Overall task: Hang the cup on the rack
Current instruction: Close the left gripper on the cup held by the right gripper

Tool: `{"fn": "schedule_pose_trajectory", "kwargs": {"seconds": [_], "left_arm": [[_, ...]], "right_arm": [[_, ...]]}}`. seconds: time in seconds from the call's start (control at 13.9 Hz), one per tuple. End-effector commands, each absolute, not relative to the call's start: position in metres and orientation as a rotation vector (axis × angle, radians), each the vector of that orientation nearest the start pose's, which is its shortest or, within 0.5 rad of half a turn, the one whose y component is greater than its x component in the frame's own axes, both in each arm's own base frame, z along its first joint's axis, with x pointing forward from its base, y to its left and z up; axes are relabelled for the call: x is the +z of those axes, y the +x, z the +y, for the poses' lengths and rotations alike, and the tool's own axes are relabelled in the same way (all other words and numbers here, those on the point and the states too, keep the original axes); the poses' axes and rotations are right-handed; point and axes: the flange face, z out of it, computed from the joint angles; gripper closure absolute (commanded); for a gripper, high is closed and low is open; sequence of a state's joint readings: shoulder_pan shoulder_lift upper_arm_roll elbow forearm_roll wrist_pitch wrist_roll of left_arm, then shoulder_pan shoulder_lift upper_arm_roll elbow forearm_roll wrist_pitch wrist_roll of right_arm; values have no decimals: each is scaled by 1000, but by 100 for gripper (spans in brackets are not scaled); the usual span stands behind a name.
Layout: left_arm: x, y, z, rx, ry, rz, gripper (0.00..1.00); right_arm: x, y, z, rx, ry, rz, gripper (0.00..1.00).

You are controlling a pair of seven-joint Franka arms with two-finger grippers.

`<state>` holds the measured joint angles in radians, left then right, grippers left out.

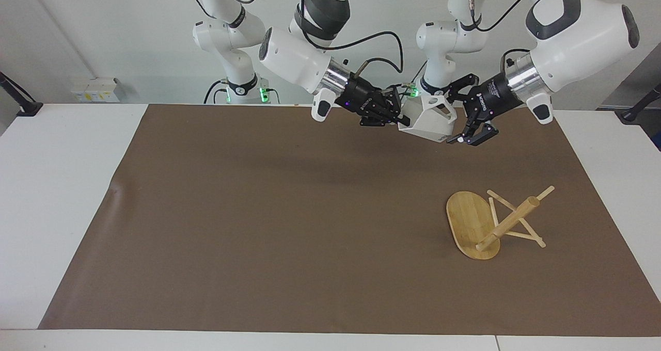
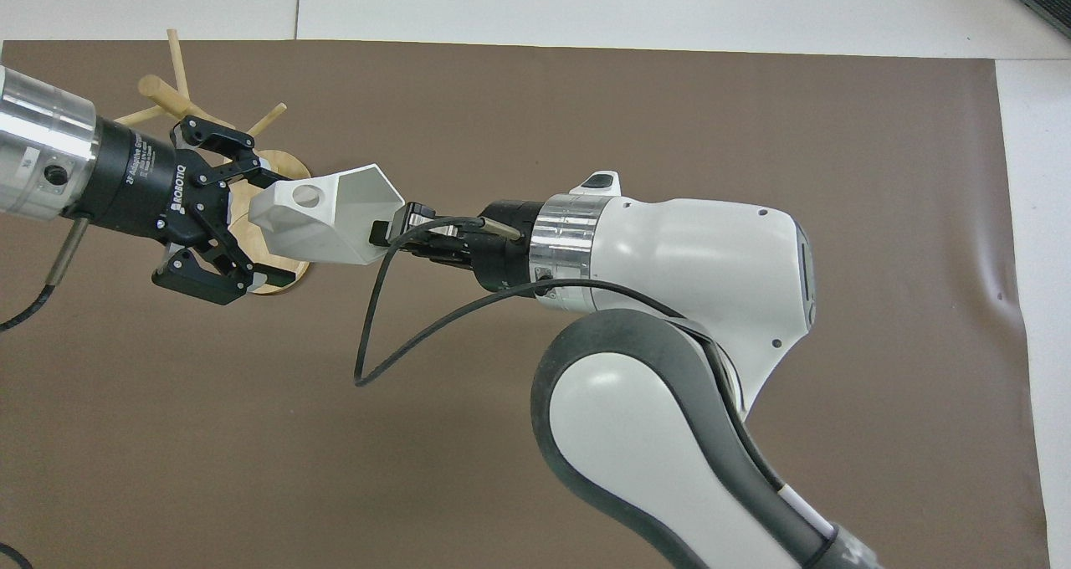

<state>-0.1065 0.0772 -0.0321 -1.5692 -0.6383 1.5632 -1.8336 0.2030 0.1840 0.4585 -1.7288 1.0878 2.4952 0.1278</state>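
Cup: small matte white faceted cup (image 1: 427, 120) with hexagonal rim and blocky handle pierced by a round hole; held up in the air over the brown mat (image 1: 258, 227), at the robots' edge of it, toward the left arm's end of the surface (image 1: 57, 186). Tilted, with the open rim turned toward the right arm and the handle on top.

Right pincer: right pincer (image 1: 400, 117) is clamped tight on the cup at the rim; one fingertip is seen inside the mouth in the overhead view. The cup's weight is carried by this arm alone.

Left pincer: left pincer (image 1: 461, 118) is spread wide, one finger on each side of the cup's base end. Fingers (image 2: 261, 174) are seen just beside the cup's walls; contact cannot be confirmed from either view. Nothing is gripped by it.

Rack: light bamboo mug tree (image 1: 490, 222) with oval flat base, thick round post and thin crossing pegs. It is standing upright on the mat, with the base flat and the post rising up, pegs in the air. Located farther from the robots than the cup, toward the left arm's end. Well apart from the cup in the facing view; overlapped by the left pincer in the overhead view only.

Task state: cup not hung, no peg touched.
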Motion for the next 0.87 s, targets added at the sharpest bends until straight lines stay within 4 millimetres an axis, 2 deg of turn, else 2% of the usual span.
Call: {"fn": "schedule_pose_trajectory", "kwargs": {"seconds": [0.0,0.36,0.43,0.58,0.65,0.72,0.79], "left_arm": [[602,552,-153,-830,1756,2085,0],[602,551,-154,-829,1750,2089,0],[603,551,-153,-824,1748,2090,14],[606,551,-150,-819,1743,2090,65],[605,551,-148,-817,1739,2091,83],[605,552,-145,-813,1732,2094,99],[607,552,-145,-803,1722,2095,100]], "right_arm": [[545,534,381,-117,-2032,261,100],[545,534,381,-117,-2032,261,100],[545,534,381,-117,-2032,261,100],[544,534,381,-115,-2032,260,100],[544,534,381,-113,-2032,261,100],[544,534,381,-110,-2031,265,100],[544,534,381,-102,-2030,278,100]]}}
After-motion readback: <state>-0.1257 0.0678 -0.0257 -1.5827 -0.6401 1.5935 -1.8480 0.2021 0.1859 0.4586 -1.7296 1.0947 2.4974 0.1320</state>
